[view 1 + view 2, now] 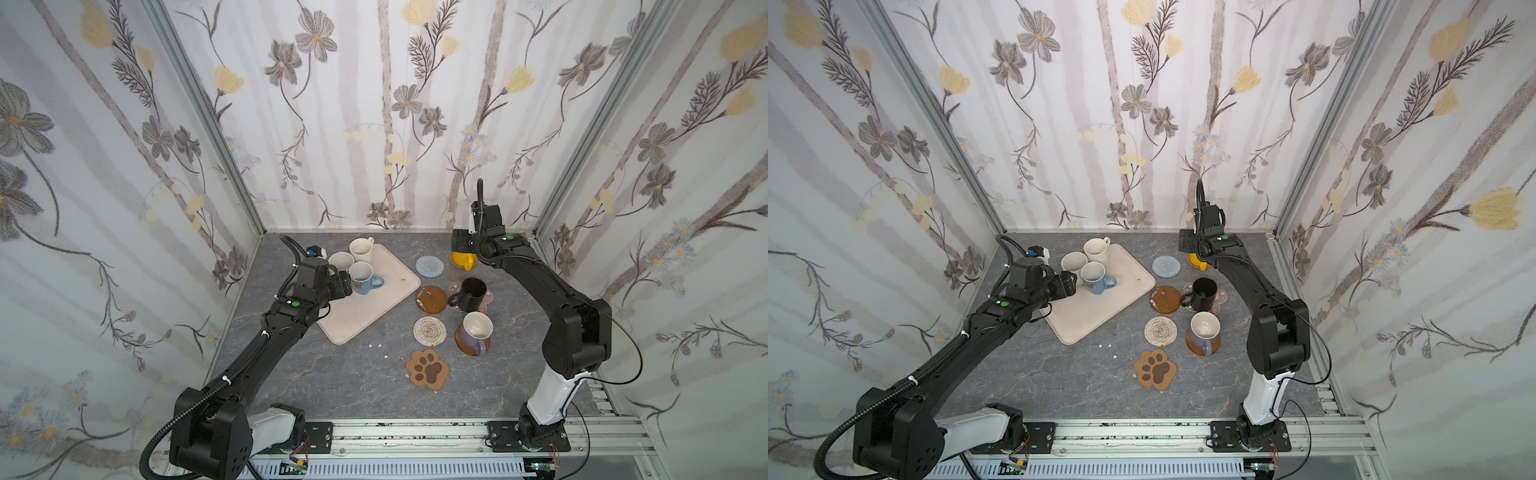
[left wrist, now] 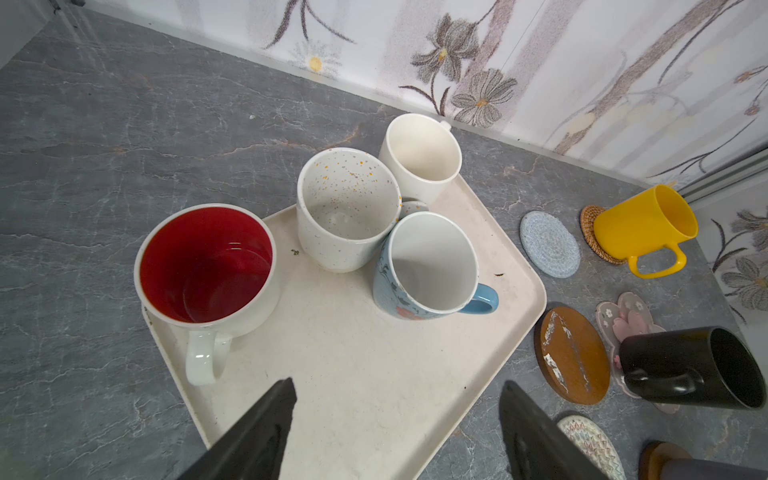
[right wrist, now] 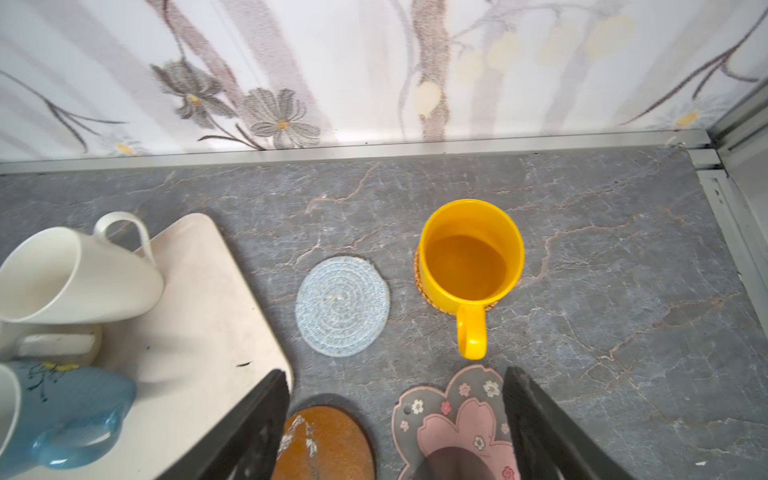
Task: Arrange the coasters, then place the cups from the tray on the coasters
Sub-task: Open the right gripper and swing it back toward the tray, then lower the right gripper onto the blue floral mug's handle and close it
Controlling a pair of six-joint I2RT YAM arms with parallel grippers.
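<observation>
The beige tray (image 1: 374,311) holds a cream cup (image 1: 360,249), a speckled white cup (image 1: 340,262), a light blue cup (image 1: 362,279) and a red-lined white cup (image 2: 205,266). My left gripper (image 2: 397,386) hovers open over the tray's near part, holding nothing. The yellow cup (image 3: 469,253) stands on the rattan coaster (image 3: 417,270). My right gripper (image 3: 395,374) is open just behind its handle. The black cup (image 1: 471,294) sits on the pink-flower coaster (image 3: 453,415), the lavender cup (image 1: 476,332) on an amber disc. The blue crochet (image 1: 429,266), amber (image 1: 431,299), spiral (image 1: 429,331) and paw-print (image 1: 427,369) coasters are bare.
Wallpapered walls close in the back and both sides of the grey marbled table (image 1: 332,382). A few white crumbs (image 1: 378,345) lie in front of the tray. A metal rail (image 1: 415,432) with both arm bases runs along the front edge.
</observation>
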